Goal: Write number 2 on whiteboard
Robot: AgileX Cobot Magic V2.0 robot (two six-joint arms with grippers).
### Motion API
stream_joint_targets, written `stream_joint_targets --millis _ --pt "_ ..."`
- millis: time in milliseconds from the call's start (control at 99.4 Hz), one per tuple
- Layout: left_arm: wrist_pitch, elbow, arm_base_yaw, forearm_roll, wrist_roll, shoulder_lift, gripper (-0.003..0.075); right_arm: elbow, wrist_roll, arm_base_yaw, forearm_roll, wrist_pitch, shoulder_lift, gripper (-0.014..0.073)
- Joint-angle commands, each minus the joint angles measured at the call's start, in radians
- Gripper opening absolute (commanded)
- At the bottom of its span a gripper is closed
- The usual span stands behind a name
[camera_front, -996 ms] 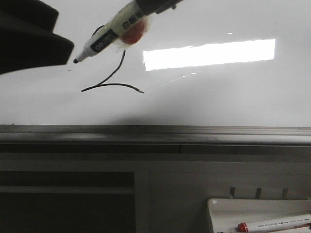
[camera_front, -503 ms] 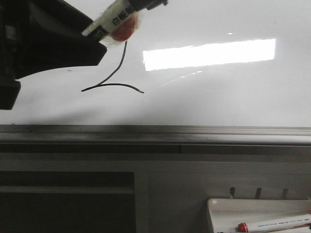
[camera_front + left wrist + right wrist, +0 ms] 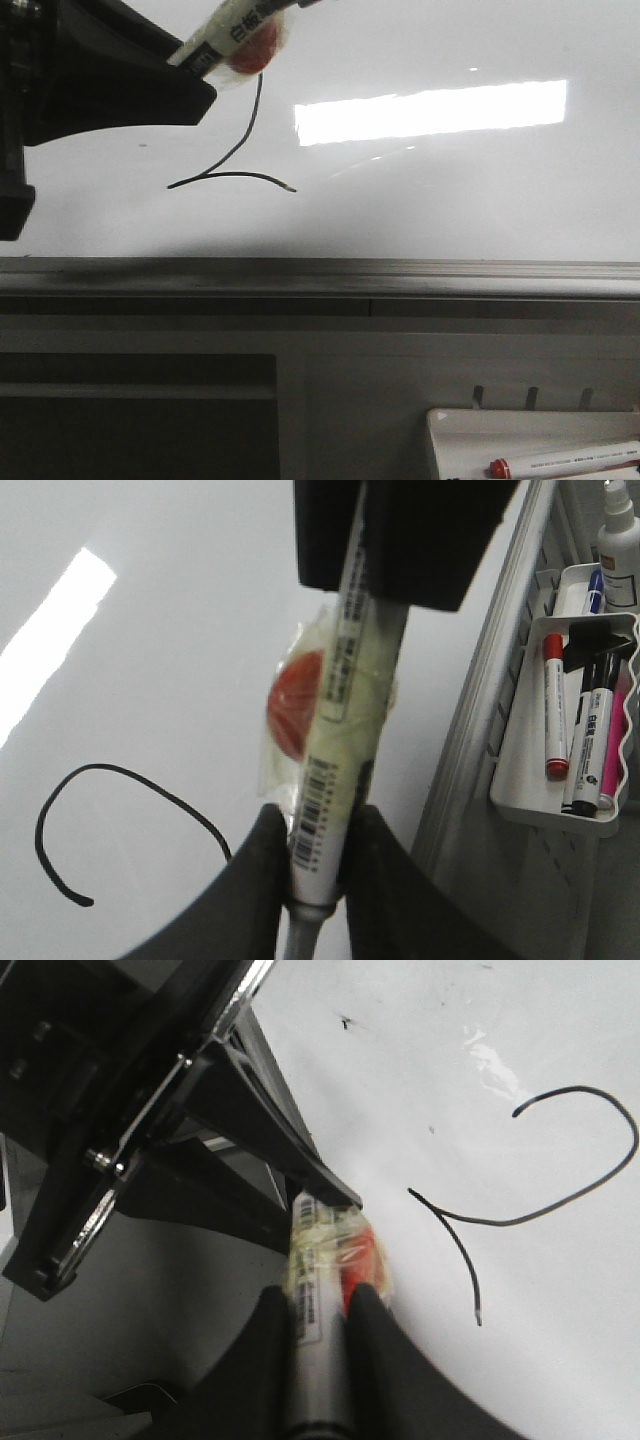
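The whiteboard (image 3: 450,200) carries the black number 2 (image 3: 235,165), its top hook hidden in the front view behind the marker pen (image 3: 235,25). The digit also shows in the left wrist view (image 3: 100,790) and in the right wrist view (image 3: 560,1200). The pen has a pale taped body with a red blob. My left gripper (image 3: 195,85) is shut on the pen's tip end (image 3: 318,830). My right gripper (image 3: 318,1305) is shut on the pen's rear body, at the top of the front view (image 3: 305,5). The pen tip is hidden and lifted off the board.
A grey edge strip (image 3: 320,270) runs along the board's near side. A small white tray (image 3: 530,440) with a red-capped marker (image 3: 565,462) hangs at the lower right; in the left wrist view the tray (image 3: 520,790) holds several markers. A bottle (image 3: 620,530) stands beyond it.
My left gripper has moved right onto the pen's tip end, which was bare earlier. The pen has risen slightly toward the far side. The digit is unchanged.
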Motion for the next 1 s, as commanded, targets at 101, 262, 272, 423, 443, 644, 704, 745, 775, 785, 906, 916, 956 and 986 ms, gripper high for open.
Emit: stream_joint_targets --millis 101,262,272,423,443,644,704,745,775,785,906,916,956,986 --pt "-0.026 -0.036 -0.003 -0.133 -0.040 -0.013 -0.0020 -0.031 -0.009 -0.015 0.005 -0.159 -0.019 0.0376" --pt "0.123 -0.036 0.069 -0.425 -0.040 -0.008 -0.0020 -0.031 -0.009 -0.090 0.004 -0.293 -0.032 0.0645" --pt "0.129 -0.036 0.079 -0.440 -0.040 -0.008 -0.0020 -0.031 -0.009 -0.098 0.006 -0.296 -0.034 0.0641" --pt "0.154 -0.036 0.187 -0.806 -0.040 0.026 -0.0020 -0.031 -0.009 -0.165 0.028 -0.279 -0.042 0.0582" --pt "0.151 -0.036 0.200 -0.838 -0.040 0.031 -0.0020 -0.031 -0.009 -0.170 0.031 -0.270 -0.042 0.0577" --pt "0.155 -0.036 0.253 -1.075 -0.040 0.083 -0.0020 -0.031 -0.009 -0.177 0.033 -0.218 -0.042 0.0566" --pt "0.152 -0.036 0.253 -1.077 -0.040 0.098 -0.0020 -0.031 -0.009 -0.177 0.033 -0.215 -0.042 0.0566" --pt "0.152 -0.036 0.253 -1.077 -0.040 0.106 -0.0020 -0.031 -0.009 -0.177 0.033 -0.215 -0.042 0.0566" --pt "0.152 -0.036 0.253 -1.079 -0.040 0.112 -0.0020 -0.031 -0.009 -0.177 0.033 -0.215 -0.042 0.0566" --pt "0.152 -0.036 0.253 -1.079 -0.040 0.115 -0.0020 -0.031 -0.009 -0.177 0.033 -0.215 -0.042 0.0566" --pt "0.152 -0.036 0.253 -1.079 -0.040 0.125 -0.0020 -0.031 -0.009 -0.177 0.033 -0.215 -0.042 0.0566" --pt "0.152 -0.036 0.253 -1.079 -0.040 0.125 -0.0020 -0.031 -0.009 -0.177 0.033 -0.215 -0.042 0.0566" --pt "0.152 -0.036 0.253 -1.079 -0.040 0.125 -0.0020 -0.031 -0.009 -0.177 0.035 -0.215 -0.042 0.0566" --pt "0.152 -0.036 0.253 -1.079 -0.040 0.125 -0.0020 -0.031 -0.009 -0.177 0.035 -0.214 -0.042 0.0566"
